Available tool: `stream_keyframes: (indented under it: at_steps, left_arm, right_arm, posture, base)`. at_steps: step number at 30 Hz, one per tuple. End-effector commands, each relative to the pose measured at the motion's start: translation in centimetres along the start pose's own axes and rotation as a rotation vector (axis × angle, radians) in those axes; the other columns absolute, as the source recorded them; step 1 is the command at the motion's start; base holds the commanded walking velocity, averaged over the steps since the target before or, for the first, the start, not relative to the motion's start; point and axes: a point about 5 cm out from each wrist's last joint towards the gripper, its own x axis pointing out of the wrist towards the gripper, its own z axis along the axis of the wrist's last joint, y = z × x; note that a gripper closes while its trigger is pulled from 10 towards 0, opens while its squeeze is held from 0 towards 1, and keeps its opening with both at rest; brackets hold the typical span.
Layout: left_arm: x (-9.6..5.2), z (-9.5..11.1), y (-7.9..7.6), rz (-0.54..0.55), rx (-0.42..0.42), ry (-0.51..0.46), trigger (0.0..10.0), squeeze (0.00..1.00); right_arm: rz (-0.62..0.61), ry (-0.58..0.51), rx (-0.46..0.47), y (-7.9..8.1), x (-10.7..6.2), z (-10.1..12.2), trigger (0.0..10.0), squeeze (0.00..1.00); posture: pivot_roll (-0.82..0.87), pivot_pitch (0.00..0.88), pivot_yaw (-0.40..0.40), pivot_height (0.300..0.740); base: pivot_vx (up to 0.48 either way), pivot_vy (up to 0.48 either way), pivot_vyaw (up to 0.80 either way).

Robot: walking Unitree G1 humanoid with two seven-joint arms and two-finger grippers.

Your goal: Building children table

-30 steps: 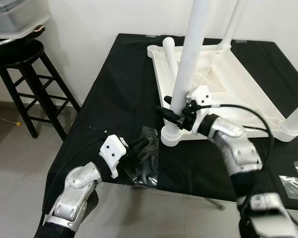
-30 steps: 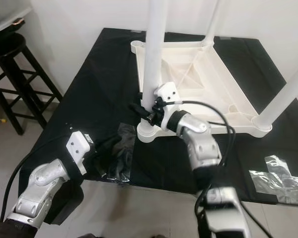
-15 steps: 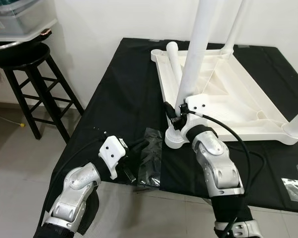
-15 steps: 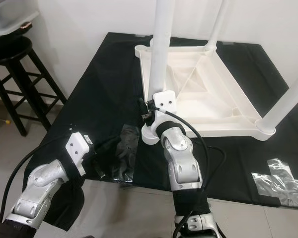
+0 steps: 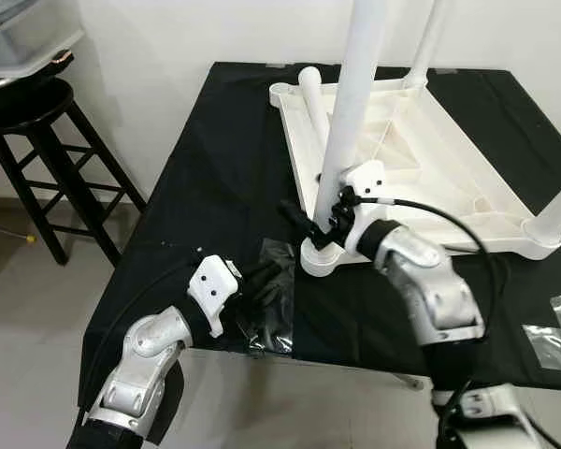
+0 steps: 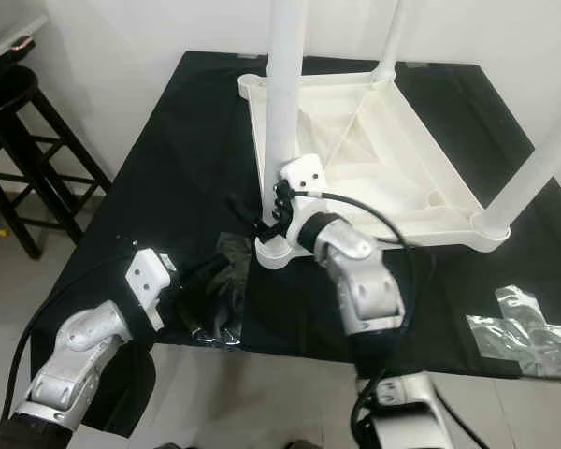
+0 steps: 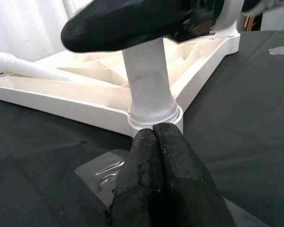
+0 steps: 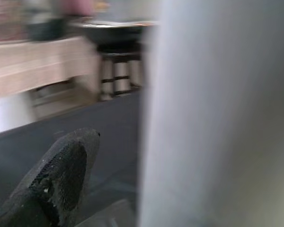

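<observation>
- My left tool rests low on the near edge of the worktop, fingers pressed together and holding nothing.
- It lies on a clear plastic sheet that sits flat on the black cloth.
- Just past it stands the near leg of the little white table, which lies upside down.
- My right tool is at the bottom of that leg, right above its round foot. One black finger sits beside the leg, and I cannot tell how wide the tool is.
- A loose white leg lies inside the table's tray, farther back.
- More legs stick up at two of the other corners.
- Bits of clear tape lie on the cloth to my right.
- A black stool stands on the floor to my left, by the white wall.
</observation>
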Motion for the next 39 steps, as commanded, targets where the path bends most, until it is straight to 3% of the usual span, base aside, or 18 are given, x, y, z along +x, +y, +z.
stream_keyframes:
  at_steps: [1,7,8,9,16,20,23,24,28,29,30,31,32,33,34,35,39]
  left_arm:
    - [-0.1,-0.3,-0.1,-0.006,-0.001,0.014,10.0,0.00]
    - [-0.1,-0.3,-0.2,-0.005,-0.002,0.013,10.0,0.00]
    - [-0.1,-0.3,-0.2,-0.004,-0.001,0.014,10.0,0.00]
    - [-0.1,-0.3,-0.2,-0.005,-0.001,0.014,10.0,0.00]
    - [-0.1,-0.3,-0.2,-0.009,-0.001,0.015,10.0,0.00]
    - [-0.2,-0.3,-0.2,-0.007,-0.002,0.014,10.0,0.00]
    - [-0.2,-0.3,-0.2,-0.007,-0.002,0.014,10.0,0.00]
    - [-0.2,-0.2,-0.2,-0.006,-0.002,0.014,10.0,0.00]
    - [-0.2,-0.3,-0.1,-0.006,-0.001,0.014,10.0,0.00]
    - [-0.3,-0.2,-0.1,-0.005,0.000,0.014,10.0,0.00]
    - [-0.3,-0.2,0.0,-0.005,0.001,0.015,10.0,0.00]
    - [-0.4,-0.2,0.0,-0.004,0.002,0.016,10.0,0.00]
    - [-0.4,-0.2,0.0,-0.004,0.002,0.016,10.0,0.00]
    - [-0.4,-0.3,0.1,-0.005,0.003,0.018,10.0,0.00]
    - [-0.4,-0.3,0.1,-0.005,0.003,0.018,10.0,0.00]
    - [-0.4,-0.3,0.1,-0.006,0.003,0.019,10.0,0.00]
    - [-0.4,-0.4,0.1,-0.015,0.007,0.023,10.0,0.00]
  right_arm:
    - [0.150,0.002,-0.039,0.2,0.2,0.1,10.0,0.00]
    - [0.245,0.021,-0.010,-0.6,0.3,0.0,10.0,0.00]
    - [0.273,0.026,0.005,-0.7,0.4,-0.2,3.5,0.00]
    - [0.281,0.029,0.016,-0.9,0.5,-0.3,0.0,0.00]
    - [0.255,0.026,0.034,-1.4,0.9,-0.5,0.0,0.00]
    - [0.211,0.028,0.022,-2.0,0.1,-1.1,0.0,0.00]
    - [0.146,0.042,0.017,-2.4,-0.4,-1.7,0.0,0.00]
    - [0.041,0.087,0.043,-1.9,-1.3,-3.3,0.0,0.00]
    - [-0.037,0.123,0.070,-0.9,-1.8,-4.7,0.0,0.00]
    - [-0.138,0.162,0.067,-0.3,-1.8,-5.6,0.0,0.00]
    - [-0.490,0.171,0.143,-0.4,-2.5,-6.1,0.0,0.00]
    - [-0.752,0.200,0.206,-0.5,-3.5,-6.7,0.0,0.00]
    - [-0.752,0.200,0.206,-0.5,-3.5,-6.7,0.0,0.00]
    - [-0.766,0.221,0.248,1.3,-3.4,-7.1,0.0,0.00]
    - [-0.766,0.221,0.248,1.3,-3.4,-7.1,0.0,0.00]
    - [-0.701,0.222,0.218,2.5,-2.9,-7.0,0.0,0.00]
    - [-0.602,0.213,0.185,3.0,-1.7,-6.6,0.0,0.00]
  posture:
    - [0.01,0.119,-0.013,0.740]
    - [0.02,0.119,-0.012,0.740]
    - [0.02,0.119,-0.010,0.740]
    - [0.02,0.119,-0.010,0.740]
    - [0.03,0.123,-0.010,0.740]
    - [0.03,0.124,-0.010,0.740]
    - [0.02,0.128,-0.012,0.740]
    - [0.02,0.130,-0.012,0.740]
    - [0.02,0.131,-0.012,0.740]
    - [0.02,0.133,-0.011,0.740]
    - [0.02,0.136,-0.009,0.740]
    - [0.02,0.137,-0.008,0.740]
    - [0.02,0.137,-0.008,0.740]
    - [0.02,0.134,-0.002,0.740]
    - [0.02,0.134,-0.002,0.740]
    - [0.01,0.131,0.005,0.740]
    - [0.02,0.127,-0.011,0.740]
  base:
    - [0.000,0.000,0.00]
    - [0.000,0.000,0.00]
    - [0.000,0.000,0.00]
    - [0.000,0.000,0.00]
    - [0.000,0.000,0.00]
    - [0.000,0.000,0.00]
    - [0.000,0.000,0.00]
    - [0.000,0.000,0.00]
    - [0.000,0.000,0.00]
    - [0.000,0.000,0.00]
    - [0.000,0.000,0.00]
    - [0.000,0.000,0.00]
    - [0.000,0.000,0.00]
    - [0.000,0.000,0.00]
    - [0.000,0.000,0.00]
    - [0.000,0.000,0.00]
    - [0.000,0.000,0.00]
